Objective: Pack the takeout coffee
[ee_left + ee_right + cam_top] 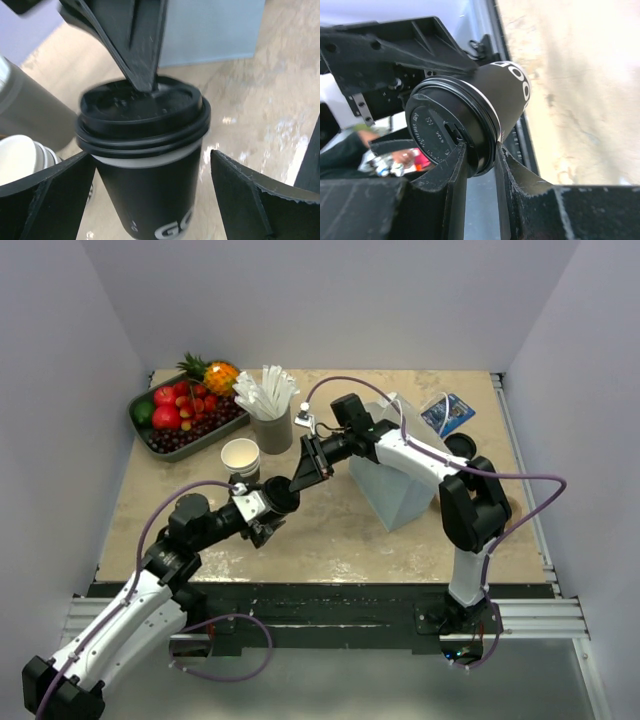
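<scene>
Two grippers, one cup, lol
The right gripper (477, 150) was pinching the lid rim of the takeout coffee (495, 95). The left gripper (151, 156) stood wide open either side of it, around 9 o'clock from the grey-blue bag (400, 485).

Lidless cups (241, 457) and bag (400, 478) seemingly crowd the takeout coffee (147, 185).

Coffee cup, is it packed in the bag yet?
Not yet. Done: the lid is on the coffee cup. In hand: the right pincer pinches the lid's rim, while the left pincer stands open around the cup. Still to do: carry it to the bag and put it inside.
</scene>
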`<state>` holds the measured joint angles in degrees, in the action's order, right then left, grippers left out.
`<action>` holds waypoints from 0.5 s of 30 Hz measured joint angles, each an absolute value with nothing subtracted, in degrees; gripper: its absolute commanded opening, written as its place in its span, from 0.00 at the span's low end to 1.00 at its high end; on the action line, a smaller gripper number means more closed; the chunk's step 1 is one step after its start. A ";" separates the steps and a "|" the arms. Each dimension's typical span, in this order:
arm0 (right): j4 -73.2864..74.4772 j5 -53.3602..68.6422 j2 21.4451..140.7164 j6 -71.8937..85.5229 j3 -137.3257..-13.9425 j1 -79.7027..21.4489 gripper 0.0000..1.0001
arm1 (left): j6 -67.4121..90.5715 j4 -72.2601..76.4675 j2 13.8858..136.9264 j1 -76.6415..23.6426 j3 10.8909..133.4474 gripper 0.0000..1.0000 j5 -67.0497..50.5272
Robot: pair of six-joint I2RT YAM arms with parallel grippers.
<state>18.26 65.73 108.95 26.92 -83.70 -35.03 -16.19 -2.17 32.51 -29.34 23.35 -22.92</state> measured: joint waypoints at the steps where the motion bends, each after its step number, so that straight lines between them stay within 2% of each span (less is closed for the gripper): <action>1: 19.57 64.71 108.95 25.71 -84.20 -35.03 0.13 | -17.19 -3.14 33.08 -29.34 23.40 1.00 -22.90; 8: 30.17 54.22 108.55 15.94 -86.87 -34.94 0.15 | -26.17 -13.67 34.70 -29.34 25.98 1.00 -22.00; 15: 37.60 44.84 108.05 10.39 -86.87 -34.92 0.15 | -31.07 -24.88 32.08 -29.34 33.76 1.00 -19.73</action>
